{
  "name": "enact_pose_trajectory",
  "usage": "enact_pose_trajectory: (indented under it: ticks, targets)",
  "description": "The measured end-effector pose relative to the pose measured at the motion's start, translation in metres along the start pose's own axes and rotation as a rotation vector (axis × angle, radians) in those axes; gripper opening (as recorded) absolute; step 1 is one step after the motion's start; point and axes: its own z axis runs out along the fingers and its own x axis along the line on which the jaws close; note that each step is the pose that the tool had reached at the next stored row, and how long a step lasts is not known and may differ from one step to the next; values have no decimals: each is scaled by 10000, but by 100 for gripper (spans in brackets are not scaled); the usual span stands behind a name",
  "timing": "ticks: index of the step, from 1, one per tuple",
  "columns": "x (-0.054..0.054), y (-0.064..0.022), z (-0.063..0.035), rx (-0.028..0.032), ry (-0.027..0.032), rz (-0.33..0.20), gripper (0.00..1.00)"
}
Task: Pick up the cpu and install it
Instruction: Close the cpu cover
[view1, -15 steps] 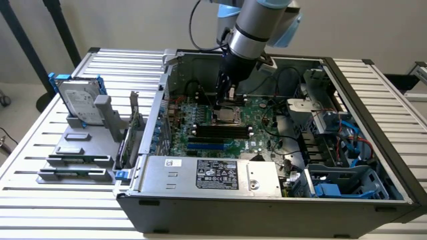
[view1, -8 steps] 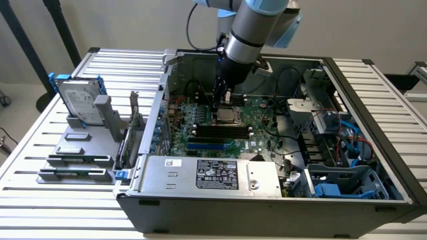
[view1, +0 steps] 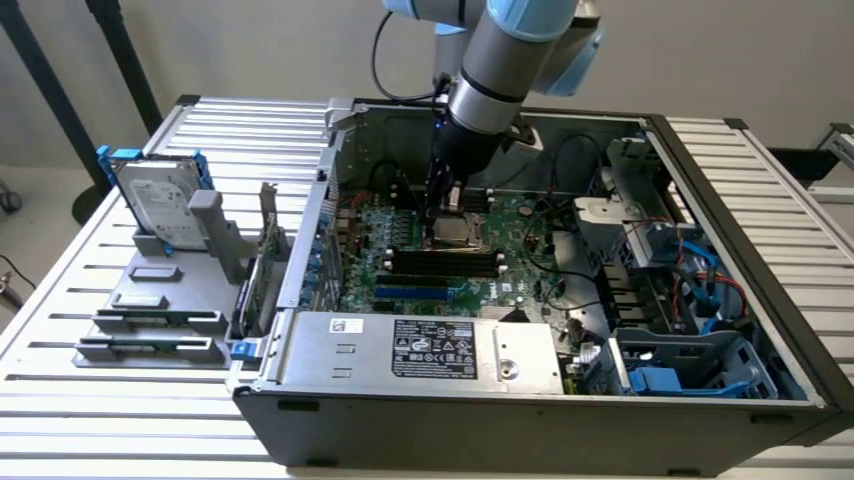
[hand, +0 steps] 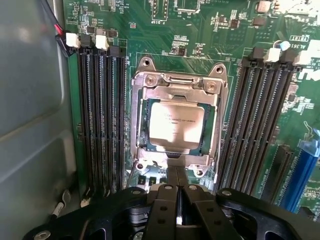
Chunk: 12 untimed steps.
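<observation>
Desk, slatted metal, carrying all items below.

Case, open on top. Contents: power supply at the near wall, green motherboard, drive cages with blue parts at the exterior view's right.

Arm, reaching down into the case over the motherboard.

Holder, grey, on the desk at the exterior view's left of the case. Contents: hard drive standing upright in a blue frame, and two memory sticks lying in the front slots.

Memory slots, black, empty, in banks on both sides of the socket.

Socket, metal frame on the motherboard. Contents: one cpu.

Claw, fingers pressed together, gripping nothing, tips at the socket's frame edge.

Cpu, lying flat inside the socket, just beside the claw tips.
</observation>
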Motion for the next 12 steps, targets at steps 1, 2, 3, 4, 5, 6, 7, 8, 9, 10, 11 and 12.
enact_pose_trajectory:
  ticks: [1, 2, 3, 4, 5, 6, 7, 8, 9, 10, 11, 12]
  targets:
    - [-1, 3, 9, -2, 36, -6, 11]
    - [-1, 6, 19, -5, 70, -12, 11]
    - [-1, 9, 30, -8, 102, -18, 11]
    - [-2, 12, 40, -9, 129, -24, 11]
    - [-2, 17, 51, -11, 155, -30, 11]
    - [-3, 20, 62, -12, 177, -34, 11]
    - [-4, 24, 73, -13, 196, -38, 11]
    - [-5, 27, 84, -14, 211, -41, 11]
    - [-5, 31, 94, -15, 226, -45, 11]
    - [-6, 33, 100, -15, 237, -48, 11]
    - [-7, 34, 103, -15, 244, -49, 11]
    - [-6, 34, 103, -15, 248, -48, 11]
